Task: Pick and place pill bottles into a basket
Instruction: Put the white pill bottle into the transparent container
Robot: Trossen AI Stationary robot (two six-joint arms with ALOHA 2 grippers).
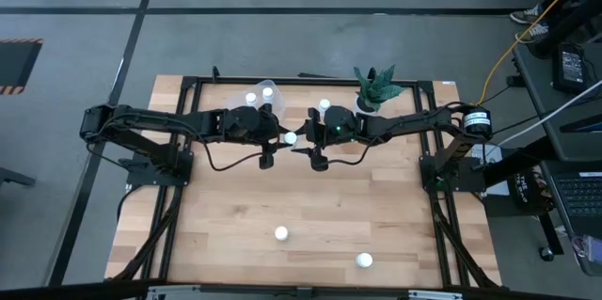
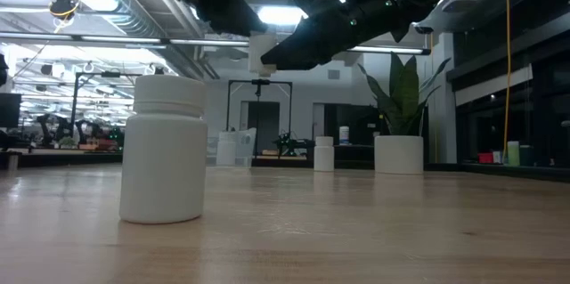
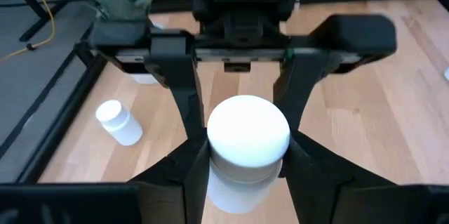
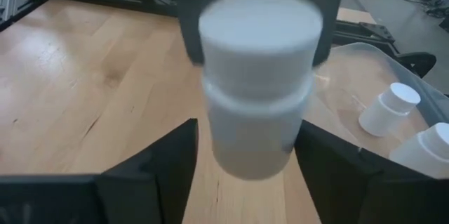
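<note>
A pill bottle (image 2: 163, 150) stands upright on the table (image 1: 235, 206) right in front of the low camera, well away from the basket (image 4: 372, 55) and untouched. From above, two front bottles (image 1: 281, 233) (image 1: 364, 260) show at that end of the table, both far from the basket; I take the close one to be one of these.

Just beside the basket, up off the wood, the two arms meet nose to nose. The held bottle (image 3: 247, 131) sits between them, cap up. The left gripper (image 1: 278, 138) has its fingers (image 3: 184, 178) clamped on the bottle's body. The right gripper (image 1: 303, 140) flanks the same bottle from the far side; whether it is gripping I cannot tell.

This looks to me like a hand-over. The basket lies on the left arm's side of the meeting point, so passing the bottle across would let the left arm make the drop.

The basket itself is clear plastic, and two basket bottles (image 4: 389, 108) (image 4: 428, 147) already lie inside, close together. One more stray bottle (image 3: 118, 122) rests on the wood beyond the basket, toward the plant pot (image 2: 398, 154), outside any container.

By my count, four bottles are yet to go in, the held one among them.
</note>
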